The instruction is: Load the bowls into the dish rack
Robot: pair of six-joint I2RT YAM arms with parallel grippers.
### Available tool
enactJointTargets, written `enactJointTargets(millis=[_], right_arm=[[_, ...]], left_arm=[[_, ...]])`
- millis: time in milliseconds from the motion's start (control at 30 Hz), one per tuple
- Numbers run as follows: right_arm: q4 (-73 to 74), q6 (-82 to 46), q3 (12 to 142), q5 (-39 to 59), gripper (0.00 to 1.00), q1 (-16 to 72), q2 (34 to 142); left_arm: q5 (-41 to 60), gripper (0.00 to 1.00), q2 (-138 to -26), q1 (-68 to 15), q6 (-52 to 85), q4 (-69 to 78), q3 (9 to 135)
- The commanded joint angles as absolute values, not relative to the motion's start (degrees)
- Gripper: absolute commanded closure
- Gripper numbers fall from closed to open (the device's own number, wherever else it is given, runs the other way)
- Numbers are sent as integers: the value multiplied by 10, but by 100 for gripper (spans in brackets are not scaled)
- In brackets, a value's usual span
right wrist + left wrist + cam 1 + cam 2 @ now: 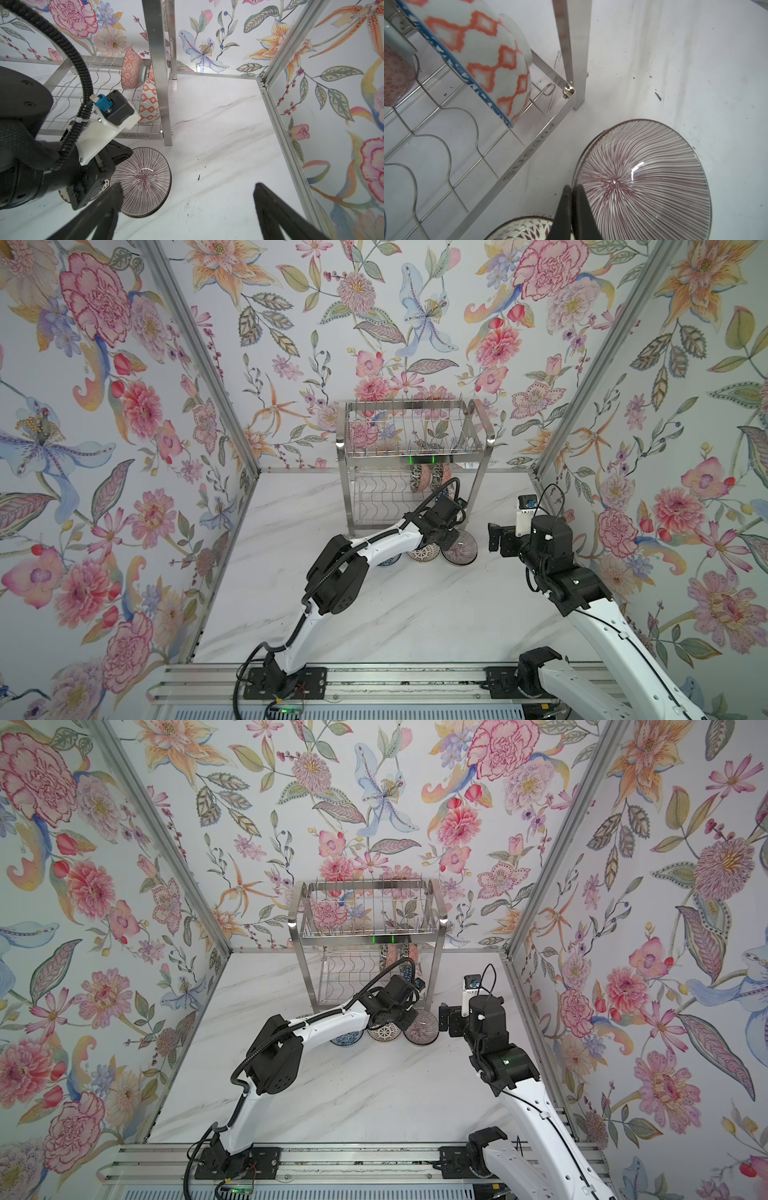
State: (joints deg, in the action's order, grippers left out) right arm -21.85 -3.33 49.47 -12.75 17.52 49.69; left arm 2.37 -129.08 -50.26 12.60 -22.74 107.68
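Three bowls are in a row along the worktop (415,614) in front of the rack (415,457).

1. The blue bowl (345,1040) is farthest left, partly under the left arm.
2. The middle bowl (384,1032) sits just beside the striped bowl (643,178).
3. The left fingers (571,197) are closed on the striped bowl's rim, one inside and one outside. Whether the bowl has left the worktop cannot be told.
4. On the rack's lower tier, the pink bowl (131,70) and the orange bowl (149,104) stand on edge at the right end.
5. The right fingers (494,537) are spread wide and empty, near the striped bowl.

Hazards:
- The grip covers only a narrow stretch of glazed rim, so the bowl may pivot or slip out when raised.
- A sideways lift may knock the middle bowl.
- The rack leg (577,52) stands close by, and a swing toward the lower tier may strike it or the orange bowl.
- The arms are close enough to collide.
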Motion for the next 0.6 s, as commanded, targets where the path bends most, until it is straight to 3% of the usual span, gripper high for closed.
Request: enactJointTargets(millis=[0, 567], right_arm=[[-221, -41, 492, -125, 1, 172, 490], [-223, -43, 497, -125, 1, 171, 486]], left_arm=[[8, 100, -1271, -499, 113, -250, 1092], [-4, 100, -1177, -500, 123, -172, 1052]])
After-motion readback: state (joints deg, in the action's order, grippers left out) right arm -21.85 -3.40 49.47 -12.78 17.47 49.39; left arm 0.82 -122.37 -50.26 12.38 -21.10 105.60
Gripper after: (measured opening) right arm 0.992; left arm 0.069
